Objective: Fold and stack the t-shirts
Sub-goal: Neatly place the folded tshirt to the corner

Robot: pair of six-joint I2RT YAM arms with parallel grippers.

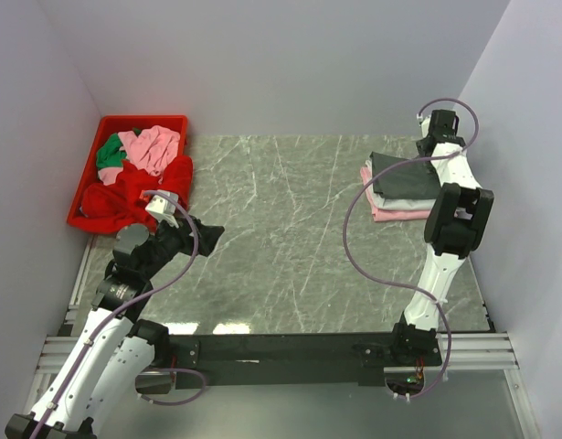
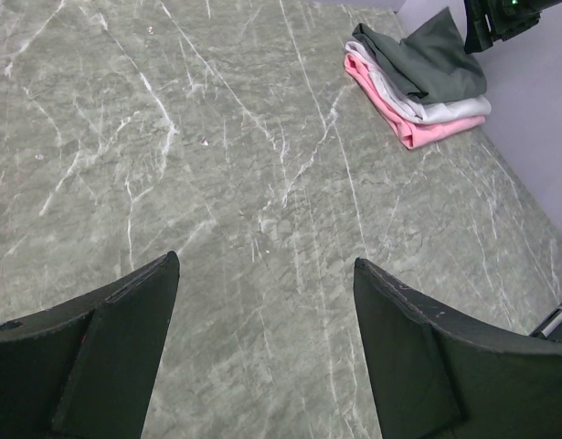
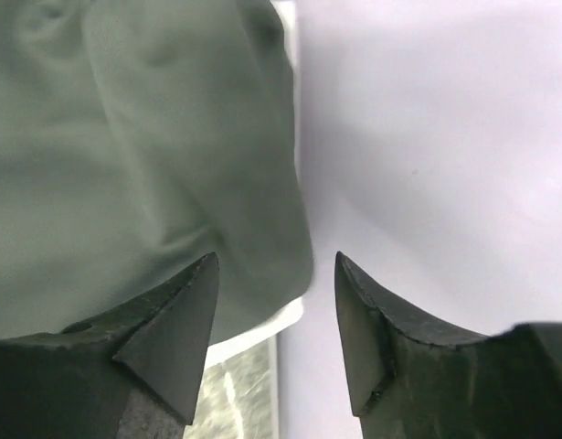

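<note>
A folded stack lies at the table's far right: a dark grey t-shirt [image 1: 401, 172] on top, a white one [image 1: 408, 201] under it and a pink one [image 1: 395, 214] at the bottom. The left wrist view shows the same stack [image 2: 418, 82] in the distance. My right gripper [image 1: 430, 146] hangs over the stack's far right corner. Its jaws [image 3: 276, 261] are open, and the grey shirt's edge [image 3: 125, 137] lies just beyond the left finger. My left gripper [image 1: 207, 236] hovers high over bare table at the left, open [image 2: 265, 261] with nothing between its fingers.
A red bin [image 1: 98, 128] at the far left holds crumpled pink [image 1: 153, 146], green [image 1: 110, 151] and red [image 1: 134, 197] shirts; the red one spills over its near edge. White walls enclose the table, one close beside the right gripper [image 3: 427, 137].
</note>
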